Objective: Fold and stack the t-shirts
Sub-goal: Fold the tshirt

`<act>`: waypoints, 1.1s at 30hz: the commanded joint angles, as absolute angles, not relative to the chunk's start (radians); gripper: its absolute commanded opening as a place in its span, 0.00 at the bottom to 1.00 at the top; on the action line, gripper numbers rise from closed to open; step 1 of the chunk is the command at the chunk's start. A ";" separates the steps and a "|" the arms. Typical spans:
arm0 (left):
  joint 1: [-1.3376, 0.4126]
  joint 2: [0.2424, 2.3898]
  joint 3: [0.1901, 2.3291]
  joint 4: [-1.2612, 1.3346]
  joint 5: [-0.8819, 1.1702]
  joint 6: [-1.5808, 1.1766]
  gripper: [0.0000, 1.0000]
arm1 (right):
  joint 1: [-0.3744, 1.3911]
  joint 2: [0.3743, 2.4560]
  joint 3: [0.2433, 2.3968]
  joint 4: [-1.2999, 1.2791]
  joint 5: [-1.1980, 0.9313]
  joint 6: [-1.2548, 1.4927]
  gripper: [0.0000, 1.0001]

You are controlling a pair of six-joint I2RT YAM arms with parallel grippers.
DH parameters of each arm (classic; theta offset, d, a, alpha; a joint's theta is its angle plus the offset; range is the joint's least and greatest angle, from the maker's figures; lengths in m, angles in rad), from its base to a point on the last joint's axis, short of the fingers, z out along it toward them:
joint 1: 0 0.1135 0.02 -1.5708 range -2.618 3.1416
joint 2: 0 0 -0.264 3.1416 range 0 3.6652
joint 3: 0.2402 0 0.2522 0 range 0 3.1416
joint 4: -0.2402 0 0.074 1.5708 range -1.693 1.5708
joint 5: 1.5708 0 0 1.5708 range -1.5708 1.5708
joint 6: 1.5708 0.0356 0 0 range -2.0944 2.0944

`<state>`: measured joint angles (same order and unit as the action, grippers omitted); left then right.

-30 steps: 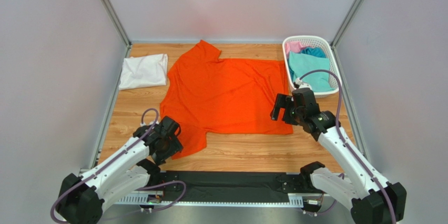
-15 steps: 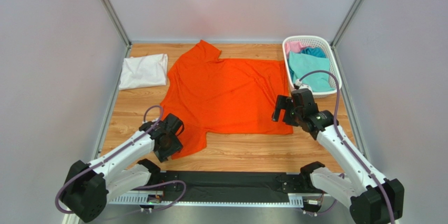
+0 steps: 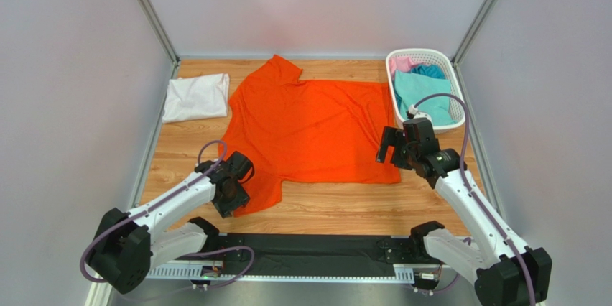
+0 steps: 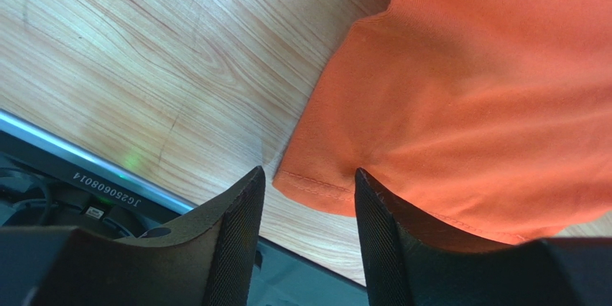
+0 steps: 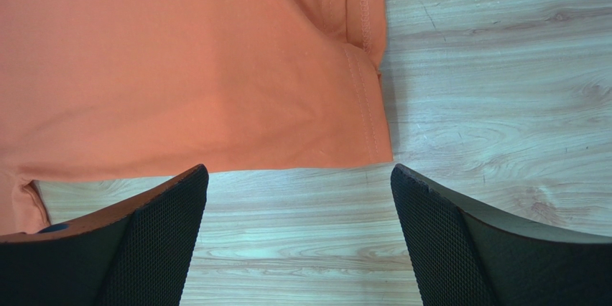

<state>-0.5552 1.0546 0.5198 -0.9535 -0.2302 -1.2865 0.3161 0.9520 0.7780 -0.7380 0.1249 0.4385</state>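
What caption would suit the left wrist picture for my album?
Left hand poised open around the sleeve hem of the orange t-shirt on the wooden table.

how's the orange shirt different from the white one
The orange shirt lies spread open with its sleeves out; the white shirt is folded into a small bundle. The orange shirt covers the middle of the table; the white shirt sits at the far left corner. The orange shirt takes up far more room than the white shirt. Both are plain and lie on the wood.
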 commanded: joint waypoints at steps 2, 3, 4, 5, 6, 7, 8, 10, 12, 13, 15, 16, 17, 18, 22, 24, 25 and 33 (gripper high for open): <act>-0.558 1.089 0.564 -0.966 -0.259 -1.313 0.56 | 0.301 0.940 0.825 -0.747 0.140 0.413 1.00; -0.558 1.095 0.571 -0.969 -0.259 -1.310 0.56 | 0.295 0.939 0.827 -0.749 0.140 0.410 1.00; -0.558 1.107 0.574 -0.973 -0.259 -1.310 0.56 | 0.293 0.937 0.830 -0.753 0.138 0.408 1.00; -0.558 1.114 0.577 -0.974 -0.258 -1.312 0.54 | 0.291 0.936 0.830 -0.755 0.138 0.410 1.00; -0.558 1.120 0.580 -0.977 -0.259 -1.315 0.54 | 0.287 0.930 0.831 -0.755 0.138 0.407 1.00; -0.558 1.129 0.584 -0.979 -0.259 -1.319 0.54 | 0.285 0.930 0.833 -0.759 0.138 0.407 1.00; -0.557 1.135 0.587 -0.980 -0.262 -1.318 0.50 | 0.284 0.925 0.836 -0.761 0.138 0.405 1.00; -0.558 1.153 0.597 -0.983 -0.259 -1.315 0.47 | 0.278 0.916 0.838 -0.761 0.138 0.403 1.00; -0.557 1.164 0.601 -0.986 -0.262 -1.312 0.46 | 0.272 0.910 0.841 -0.761 0.138 0.403 1.00; -0.558 1.176 0.604 -0.985 -0.268 -1.310 0.45 | 0.270 0.905 0.842 -0.762 0.137 0.402 1.00; -0.560 1.193 0.606 -0.972 -0.278 -1.302 0.38 | 0.265 0.904 0.847 -0.765 0.135 0.399 1.00; -0.560 1.215 0.610 -0.973 -0.276 -1.299 0.34 | 0.262 0.900 0.847 -0.768 0.133 0.399 1.00; -0.558 1.223 0.615 -0.974 -0.275 -1.296 0.19 | 0.262 0.897 0.848 -0.772 0.135 0.397 1.00; -0.558 1.229 0.621 -0.979 -0.275 -1.296 0.10 | 0.259 0.893 0.850 -0.773 0.133 0.397 1.00; -0.558 1.224 0.618 -0.977 -0.275 -1.296 0.00 | 0.253 0.865 0.850 -0.779 0.137 0.393 1.00; -0.560 1.212 0.611 -0.971 -0.273 -1.293 0.00 | 0.249 0.848 0.850 -0.781 0.138 0.394 1.00; -0.560 1.189 0.601 -0.968 -0.273 -1.293 0.00 | 0.249 0.847 0.850 -0.781 0.134 0.393 1.00; -0.560 0.945 0.585 -0.962 -0.255 -1.241 0.00 | 0.250 0.819 0.805 -0.818 0.118 0.435 1.00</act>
